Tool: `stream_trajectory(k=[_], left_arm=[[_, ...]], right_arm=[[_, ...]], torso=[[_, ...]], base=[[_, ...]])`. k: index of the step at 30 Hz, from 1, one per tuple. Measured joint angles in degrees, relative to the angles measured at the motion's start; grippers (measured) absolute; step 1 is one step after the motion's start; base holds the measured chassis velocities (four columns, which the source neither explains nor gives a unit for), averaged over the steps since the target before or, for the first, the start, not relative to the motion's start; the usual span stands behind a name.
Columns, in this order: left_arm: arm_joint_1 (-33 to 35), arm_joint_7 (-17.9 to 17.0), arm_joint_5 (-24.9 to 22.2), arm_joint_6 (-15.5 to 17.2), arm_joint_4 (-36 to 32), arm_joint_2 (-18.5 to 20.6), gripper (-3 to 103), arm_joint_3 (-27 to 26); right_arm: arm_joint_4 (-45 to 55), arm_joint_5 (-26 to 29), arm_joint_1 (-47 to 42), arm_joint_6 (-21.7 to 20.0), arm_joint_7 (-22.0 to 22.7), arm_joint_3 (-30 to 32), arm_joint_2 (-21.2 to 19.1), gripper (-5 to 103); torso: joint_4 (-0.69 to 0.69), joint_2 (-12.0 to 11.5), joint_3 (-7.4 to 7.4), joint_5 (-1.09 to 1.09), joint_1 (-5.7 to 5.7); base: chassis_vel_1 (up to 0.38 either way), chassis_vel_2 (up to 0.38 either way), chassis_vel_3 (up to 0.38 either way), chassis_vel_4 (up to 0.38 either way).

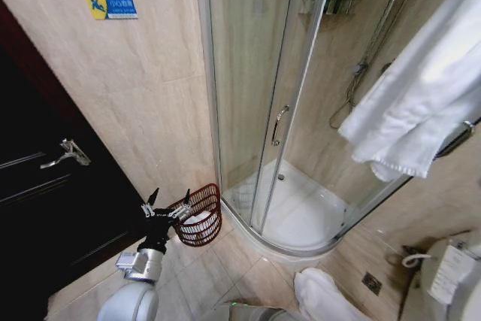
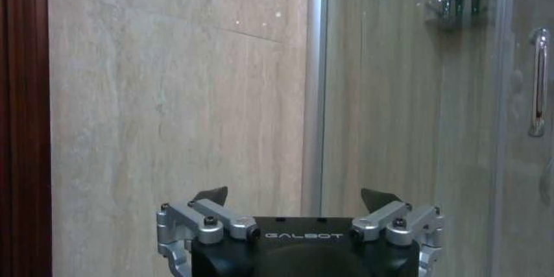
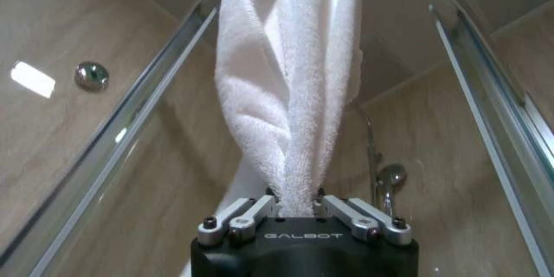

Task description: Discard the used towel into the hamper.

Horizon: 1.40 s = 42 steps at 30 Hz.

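Jaws of the right gripper [image 3: 297, 207] are pinched tight on a white towel [image 3: 290, 82], its folds trailing away beside the shower's glass. Left gripper [image 1: 167, 208], spread wide and holding nothing, hovers well higher than the hamper [image 1: 201, 216], which stands on the floor against the tiled wall by the shower enclosure [image 1: 259, 110]. Best keep that pinch firm until the towel hangs squarely over the hamper's rim.
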Motion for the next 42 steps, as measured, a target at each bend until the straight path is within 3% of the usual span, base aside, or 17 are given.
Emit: stream_trajectory(k=[9,18,21,28,34,42], left_arm=[[0.0,0.0,0.0,0.0,0.0,0.0,100,0.0],[0.0,0.0,0.0,0.0,0.0,0.0,100,0.0],[0.0,0.0,0.0,0.0,0.0,0.0,100,0.0],[0.0,0.0,0.0,0.0,0.0,0.0,100,0.0],[0.0,0.0,0.0,0.0,0.0,0.0,100,0.0],[0.0,0.0,0.0,0.0,0.0,0.0,100,0.0]], right_arm=[[-0.5,-6.7,-3.7,3.1,-0.9,-4.2,6.9,12],[3.1,-11.0,-8.9,6.9,-1.7,-3.9,13.7,12],[8.7,-14.9,-14.0,10.7,-3.8,-2.9,19.2,12],[15.5,-19.2,-19.2,16.0,-4.7,-2.8,26.3,12],[12.2,-24.7,-22.0,23.9,-6.5,-4.1,32.9,12],[8.6,-25.8,-24.3,29.0,-8.6,-2.1,35.9,12]], torso=[[0.01,0.0,0.0,0.05,0.0],[0.02,0.0,0.01,0.06,0.01],[0.0,0.0,0.0,0.01,0.0],[0.01,0.0,0.0,0.0,0.0],[0.02,0.0,0.0,0.04,0.0],[0.01,0.0,0.0,0.03,0.0]], base=[[0.0,0.0,0.0,0.0],[0.0,0.0,0.0,0.0],[0.0,0.0,0.0,0.0],[0.0,0.0,0.0,0.0],[0.0,0.0,0.0,0.0],[0.0,0.0,0.0,0.0]])
